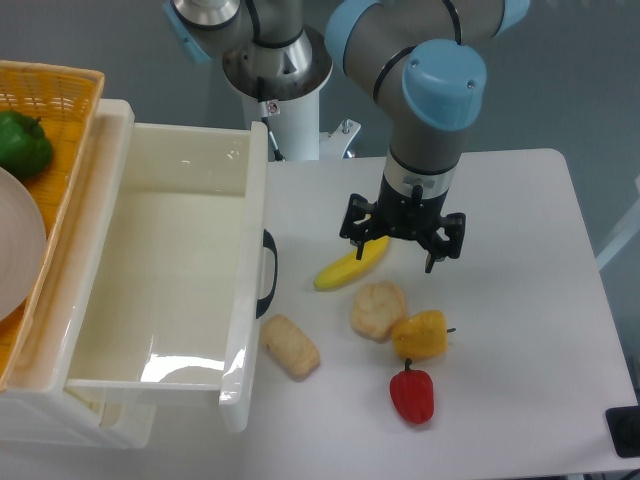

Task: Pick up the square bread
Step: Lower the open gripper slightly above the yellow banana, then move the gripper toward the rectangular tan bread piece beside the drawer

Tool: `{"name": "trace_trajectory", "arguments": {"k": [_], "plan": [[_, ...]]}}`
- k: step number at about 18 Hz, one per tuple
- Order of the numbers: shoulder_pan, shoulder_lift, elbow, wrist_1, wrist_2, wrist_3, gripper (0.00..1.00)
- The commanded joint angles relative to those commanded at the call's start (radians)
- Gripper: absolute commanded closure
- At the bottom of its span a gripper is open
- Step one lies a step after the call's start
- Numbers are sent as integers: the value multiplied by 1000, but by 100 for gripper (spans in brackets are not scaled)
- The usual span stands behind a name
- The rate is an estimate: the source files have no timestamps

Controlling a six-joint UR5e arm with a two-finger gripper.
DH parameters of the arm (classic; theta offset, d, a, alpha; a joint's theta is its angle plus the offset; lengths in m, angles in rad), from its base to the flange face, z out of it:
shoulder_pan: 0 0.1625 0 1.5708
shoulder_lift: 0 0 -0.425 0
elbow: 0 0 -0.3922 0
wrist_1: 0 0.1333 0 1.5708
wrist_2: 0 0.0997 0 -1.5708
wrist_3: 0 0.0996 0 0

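My pincer (403, 242) hung spread wide and empty above the banana (350, 265) on the white bench (520, 250). The square bread (290, 346) lay by the open white drawer (170, 290), apart from the bun (378, 309). Grey wall behind.

The banana's (350, 267) upper end was hidden behind the gripper (402, 243), whose fingers were clearly spread wide apart. At the left edge, the white plate (18, 250) and the wicker basket (60, 110) were cut off, as was the green pepper (22, 142) partly. A black object (624, 432) at the lower right corner ran out of view and could not be identified.
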Motion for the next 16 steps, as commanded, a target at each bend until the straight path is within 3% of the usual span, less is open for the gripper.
{"name": "trace_trajectory", "arguments": {"k": [5,11,16], "plan": [[8,-2,-55,57,-3,-8,0],[12,-32,-57,60,-2,-2,0],[0,-74,-75,57,-8,-178,0]]}}
